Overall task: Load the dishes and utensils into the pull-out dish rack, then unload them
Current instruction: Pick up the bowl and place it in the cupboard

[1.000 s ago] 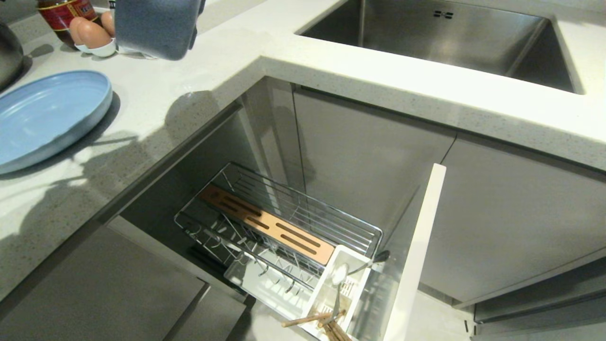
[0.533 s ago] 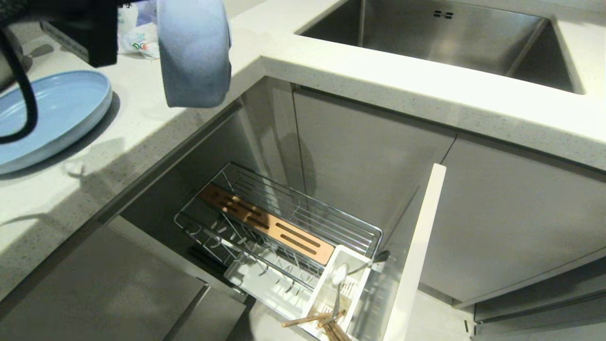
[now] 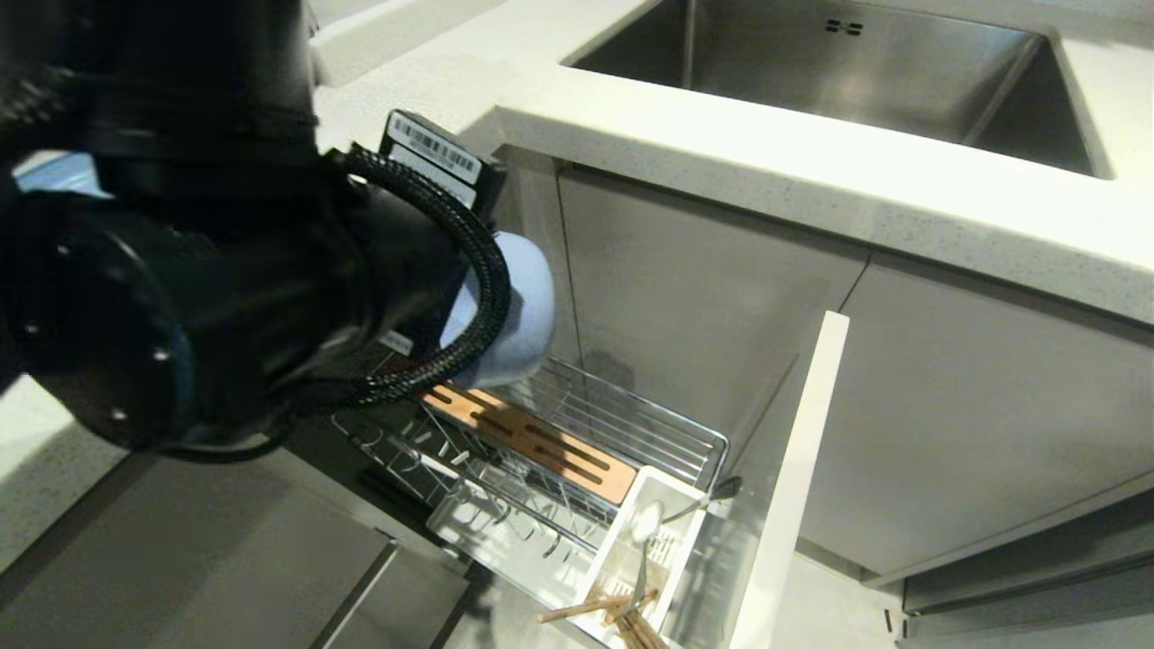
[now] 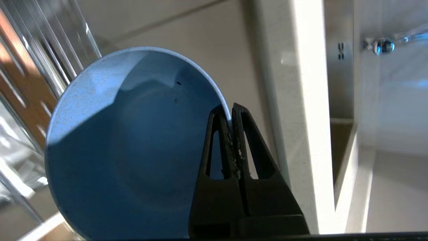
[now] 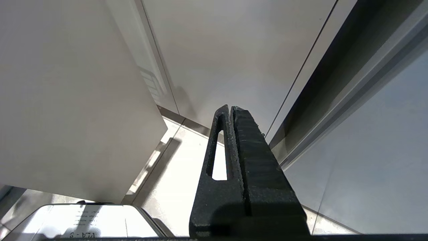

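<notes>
My left gripper (image 4: 230,108) is shut on the rim of the pale blue bowl (image 4: 133,144), one finger inside and one outside. The bowl (image 3: 521,306) hangs tilted on its side just above the back end of the pull-out dish rack (image 3: 645,424), near its slotted wooden strip (image 3: 532,442). My left arm (image 3: 180,270) hides the gripper in the head view. The silver spoon (image 3: 645,523) and the wooden chopsticks (image 3: 586,609) stand in the white caddy (image 3: 672,491). Only a sliver of the blue plate (image 3: 54,171) shows behind the arm. My right gripper (image 5: 230,107) is shut and empty, parked low by the cabinet fronts.
The rack's white front panel (image 3: 793,478) stands at its near right. The white countertop (image 3: 811,180) overhangs the rack, with the steel sink (image 3: 856,72) set into it at the back. Grey cabinet doors (image 3: 974,406) close off the right side.
My left arm has carried the bowl off the counter, down and to the right, to just above the rack's back end. The arm now fills the left of the head view and covers the plate.
</notes>
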Motion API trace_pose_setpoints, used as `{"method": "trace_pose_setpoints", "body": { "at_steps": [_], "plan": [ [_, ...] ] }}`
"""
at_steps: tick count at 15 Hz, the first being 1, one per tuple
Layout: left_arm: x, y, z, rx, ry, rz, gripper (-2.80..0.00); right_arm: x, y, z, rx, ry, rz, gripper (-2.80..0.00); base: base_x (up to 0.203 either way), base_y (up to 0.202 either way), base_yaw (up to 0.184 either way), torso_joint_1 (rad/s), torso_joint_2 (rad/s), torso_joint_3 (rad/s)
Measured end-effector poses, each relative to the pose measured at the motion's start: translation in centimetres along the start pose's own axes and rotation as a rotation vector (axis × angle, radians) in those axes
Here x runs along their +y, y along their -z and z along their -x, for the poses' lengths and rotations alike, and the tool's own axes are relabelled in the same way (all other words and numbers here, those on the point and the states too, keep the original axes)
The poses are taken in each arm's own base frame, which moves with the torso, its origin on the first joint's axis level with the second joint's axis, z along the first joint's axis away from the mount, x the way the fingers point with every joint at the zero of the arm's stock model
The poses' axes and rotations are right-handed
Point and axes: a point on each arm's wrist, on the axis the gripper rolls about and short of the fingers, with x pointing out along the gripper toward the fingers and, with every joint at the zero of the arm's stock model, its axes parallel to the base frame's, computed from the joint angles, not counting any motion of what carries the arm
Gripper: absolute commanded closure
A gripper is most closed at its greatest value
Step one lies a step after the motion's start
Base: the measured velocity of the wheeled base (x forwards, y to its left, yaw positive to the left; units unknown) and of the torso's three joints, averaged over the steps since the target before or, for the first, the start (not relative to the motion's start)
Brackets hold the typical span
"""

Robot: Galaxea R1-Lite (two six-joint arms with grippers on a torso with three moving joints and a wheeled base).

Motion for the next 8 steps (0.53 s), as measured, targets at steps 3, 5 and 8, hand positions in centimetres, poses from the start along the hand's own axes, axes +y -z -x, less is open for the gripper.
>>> {"method": "trace_pose_setpoints", "body": {
  "at_steps": [3,5,8],
  "plan": [
    [1.3,2.4,-1.7,-0.011,0.018,0.047,0.00,0.0,0.0,0.0,0.000,-0.001,0.000,0.00,0.000,0.000,0.000,0.000,0.00,0.000],
    [2.3,3.9,-2.9,-0.022,0.033,0.071,0.00,0.0,0.0,0.0,0.000,-0.001,0.000,0.00,0.000,0.000,0.000,0.000,0.00,0.000],
    [4.0,6.1,-4.4,-0.032,0.044,0.088,0.00,0.0,0.0,0.0,0.000,0.000,0.000,0.00,0.000,0.000,0.000,0.000,0.00,0.000]
  ]
}}
